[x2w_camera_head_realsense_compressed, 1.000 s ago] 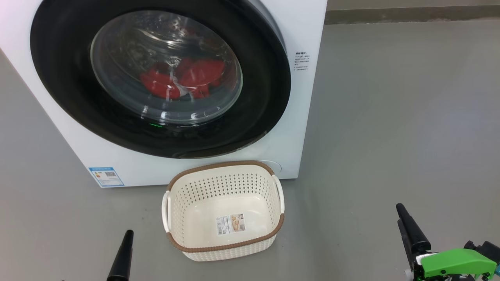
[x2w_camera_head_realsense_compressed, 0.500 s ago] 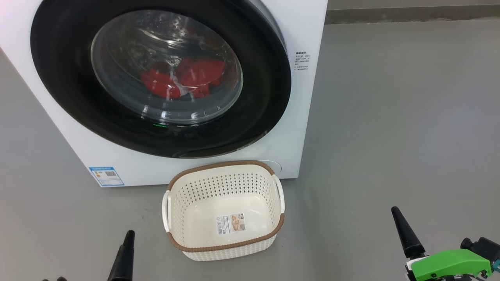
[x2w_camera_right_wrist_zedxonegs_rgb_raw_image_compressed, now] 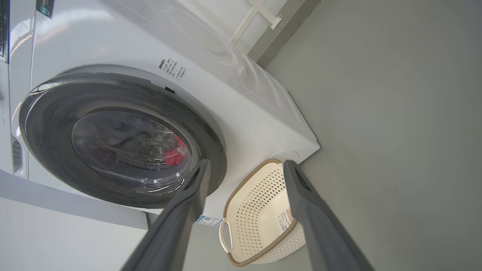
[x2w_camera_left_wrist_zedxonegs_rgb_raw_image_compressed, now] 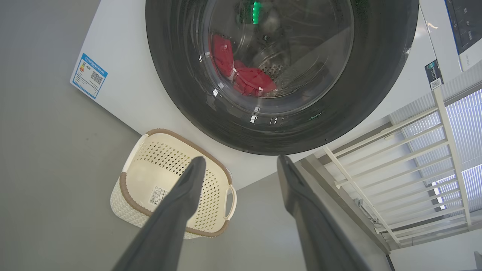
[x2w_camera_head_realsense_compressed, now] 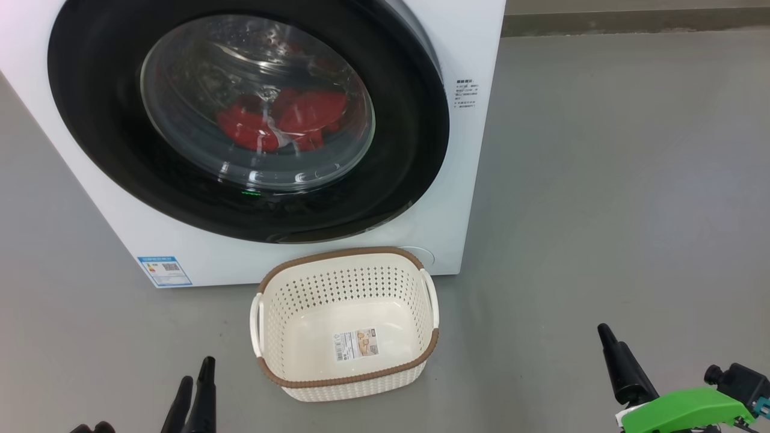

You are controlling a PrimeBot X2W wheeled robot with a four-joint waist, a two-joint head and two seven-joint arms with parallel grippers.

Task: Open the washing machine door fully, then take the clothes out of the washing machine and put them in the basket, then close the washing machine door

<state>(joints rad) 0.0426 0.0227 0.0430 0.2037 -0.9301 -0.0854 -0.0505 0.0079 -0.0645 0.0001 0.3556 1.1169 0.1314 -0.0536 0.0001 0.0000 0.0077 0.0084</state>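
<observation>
Jaws spread wide and empty on left gripper [x2w_camera_left_wrist_zedxonegs_rgb_raw_image_compressed: 241,160] and right gripper [x2w_camera_right_wrist_zedxonegs_rgb_raw_image_compressed: 246,163], at lower left and lower right of the head view. Door [x2w_camera_head_realsense_compressed: 415,120] shut flat on washer [x2w_camera_head_realsense_compressed: 475,198], upper left. Clothes [x2w_camera_head_realsense_compressed: 283,123] red, seen through door. Basket [x2w_camera_head_realsense_compressed: 337,282] lower centre, just before washer, mouth up, long axis left to right.
</observation>
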